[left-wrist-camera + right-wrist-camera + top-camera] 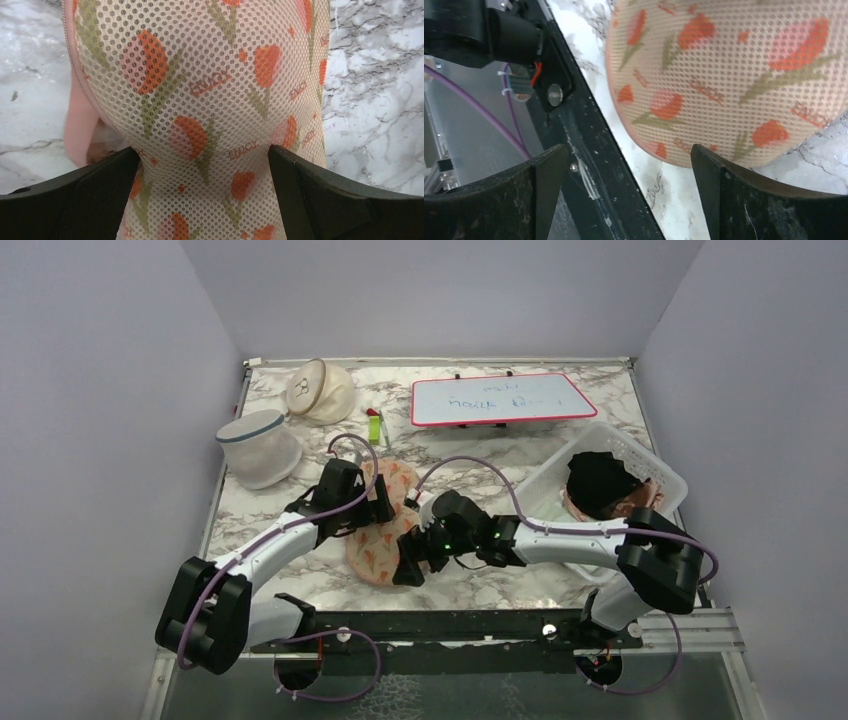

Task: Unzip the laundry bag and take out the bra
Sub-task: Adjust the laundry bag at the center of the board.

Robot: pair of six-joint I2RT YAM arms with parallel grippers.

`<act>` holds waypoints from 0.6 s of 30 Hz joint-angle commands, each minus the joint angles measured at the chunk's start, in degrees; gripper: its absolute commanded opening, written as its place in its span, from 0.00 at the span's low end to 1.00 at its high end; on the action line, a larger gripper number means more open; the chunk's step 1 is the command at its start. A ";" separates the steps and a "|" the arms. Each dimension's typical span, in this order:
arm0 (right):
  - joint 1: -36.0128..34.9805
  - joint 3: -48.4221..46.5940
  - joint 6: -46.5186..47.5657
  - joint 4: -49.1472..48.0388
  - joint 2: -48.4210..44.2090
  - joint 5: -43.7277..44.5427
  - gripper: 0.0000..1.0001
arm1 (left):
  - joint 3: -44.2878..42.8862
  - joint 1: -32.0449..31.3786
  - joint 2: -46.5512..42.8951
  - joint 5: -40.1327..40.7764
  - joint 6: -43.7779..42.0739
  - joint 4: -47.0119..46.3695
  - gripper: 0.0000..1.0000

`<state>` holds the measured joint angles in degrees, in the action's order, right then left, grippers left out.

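Note:
The laundry bag [384, 536] lies flat on the marble table between my two arms, peach-pink mesh printed with red flowers. My left gripper [385, 508] is open over the bag's middle. In the left wrist view [202, 152] its jaws straddle the bag's narrow waist [210, 100], with mesh between them. A zip line and a pale pink flap [79, 120] show at the bag's left edge. My right gripper [410, 566] is open and empty by the bag's near end [724, 75], over its right edge. The bra is hidden.
A white mesh cylinder [258, 448] and a cream dome bag [320, 390] stand at the back left. A whiteboard [500, 400] lies at the back. A white basket [655, 468] at right holds a black cloth [598, 480]. A black rail [589, 150] runs along the near table edge.

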<state>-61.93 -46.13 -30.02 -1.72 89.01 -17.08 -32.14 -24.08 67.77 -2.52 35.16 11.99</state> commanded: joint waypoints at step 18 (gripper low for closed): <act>4.05 5.70 2.46 9.98 -23.61 19.73 1.00 | -14.46 -0.55 13.84 -6.54 -10.67 1.52 0.99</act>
<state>-58.72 -40.84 -28.62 6.07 68.34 -2.39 -43.27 -24.12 76.03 -3.42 26.11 12.88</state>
